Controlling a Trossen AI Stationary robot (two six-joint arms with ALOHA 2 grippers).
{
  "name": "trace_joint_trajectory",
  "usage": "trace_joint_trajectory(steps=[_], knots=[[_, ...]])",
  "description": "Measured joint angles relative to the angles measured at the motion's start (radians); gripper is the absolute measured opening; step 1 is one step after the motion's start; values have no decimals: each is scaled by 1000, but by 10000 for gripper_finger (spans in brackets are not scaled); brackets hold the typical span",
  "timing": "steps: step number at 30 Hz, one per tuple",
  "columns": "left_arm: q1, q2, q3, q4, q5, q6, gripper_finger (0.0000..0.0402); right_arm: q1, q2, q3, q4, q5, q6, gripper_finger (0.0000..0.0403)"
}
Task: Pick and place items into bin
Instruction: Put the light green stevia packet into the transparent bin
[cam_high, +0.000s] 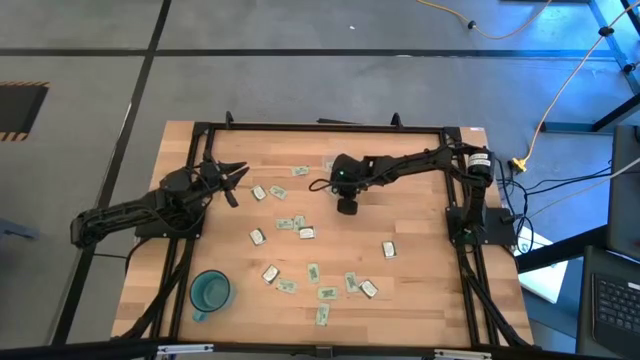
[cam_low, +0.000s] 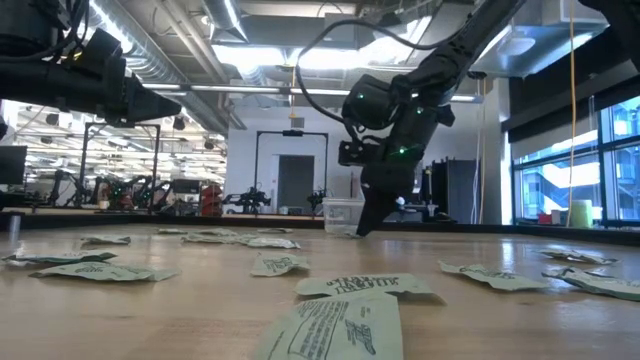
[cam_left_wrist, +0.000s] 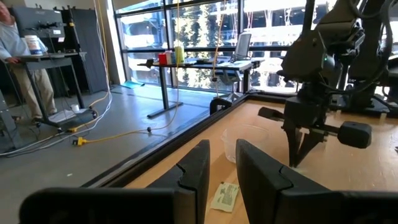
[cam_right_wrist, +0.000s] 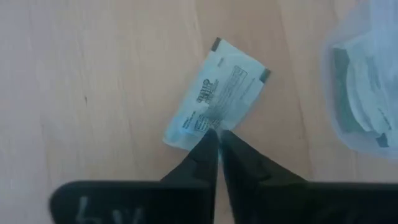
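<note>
Both arms dark, near-black, built of jointed segments on black frame rails. Right arm (cam_high: 400, 165): chunky boxy wrist housing with small green indicator lights glowing on it; thin black cable loops up and over from the wrist; a short dark rod with a rounded knob juts sideways from the housing. Right gripper (cam_right_wrist: 217, 138): two slim black fingers tapering to narrow points; pale handwritten marks on the dark body beneath them. Left arm (cam_high: 135, 213): same dark finish, matte. Left gripper (cam_left_wrist: 217, 171): two broad, flat black fingers with squared, blocky bases.
</note>
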Motion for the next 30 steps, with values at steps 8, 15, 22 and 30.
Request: trace_joint_trajectory(steps=[8, 15, 22, 30], knots=[[0, 5, 0, 0, 0, 0, 72, 1, -10, 12, -30, 0, 24, 3], [0, 5, 0, 0, 0, 0, 72, 8, -102, 116, -196, -5, 0, 2], [0, 5, 0, 0, 0, 0, 72, -4, -132, 280, -284, 147, -49, 1], [0, 5, 0, 0, 0, 0, 72, -82, -124, 353, -318, 162, -102, 1]])
